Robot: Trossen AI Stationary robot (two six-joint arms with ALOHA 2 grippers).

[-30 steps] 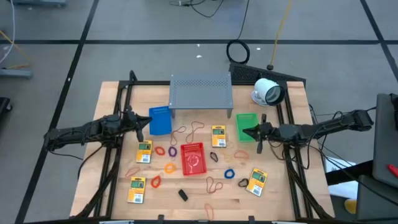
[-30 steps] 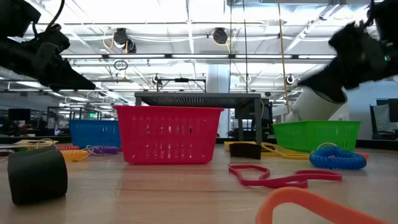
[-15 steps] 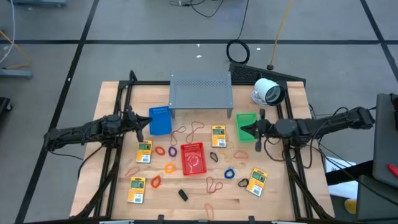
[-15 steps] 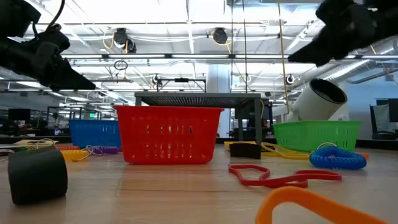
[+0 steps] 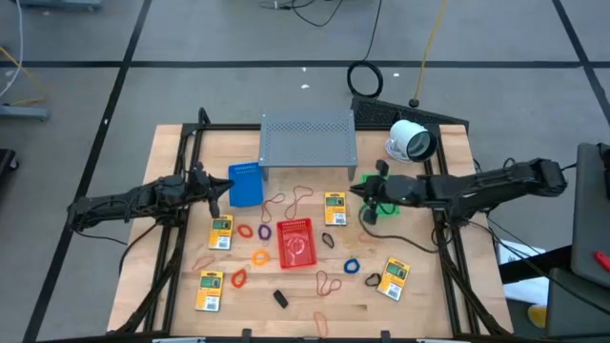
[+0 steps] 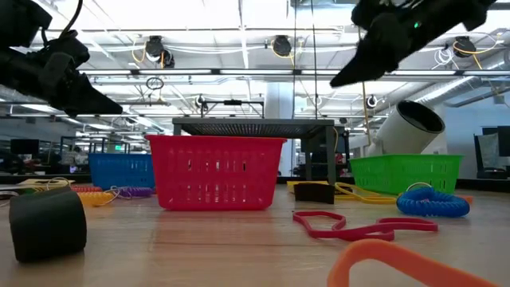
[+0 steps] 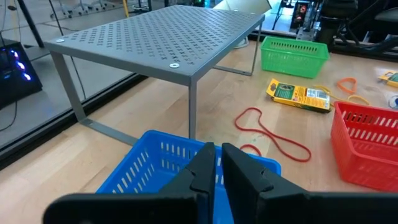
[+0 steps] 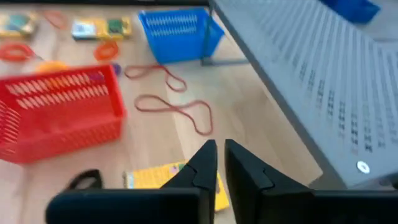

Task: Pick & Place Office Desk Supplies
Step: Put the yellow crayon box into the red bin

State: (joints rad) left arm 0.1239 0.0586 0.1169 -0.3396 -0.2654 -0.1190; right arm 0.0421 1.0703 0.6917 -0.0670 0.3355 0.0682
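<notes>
Above yellow packet (image 8: 171, 180): right pincer (image 8: 216, 163), near-closed, empty.

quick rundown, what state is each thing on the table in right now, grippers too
left gripper: fingers nearly together, empty, above the blue basket
right gripper: fingers nearly together, empty, between the green basket and a yellow packet
blue basket: upright, looks empty
red basket: upright, looks empty
green basket: upright, partly hidden by the right arm
grey shelf: standing, nothing on top
white round device: lying on its side
</notes>
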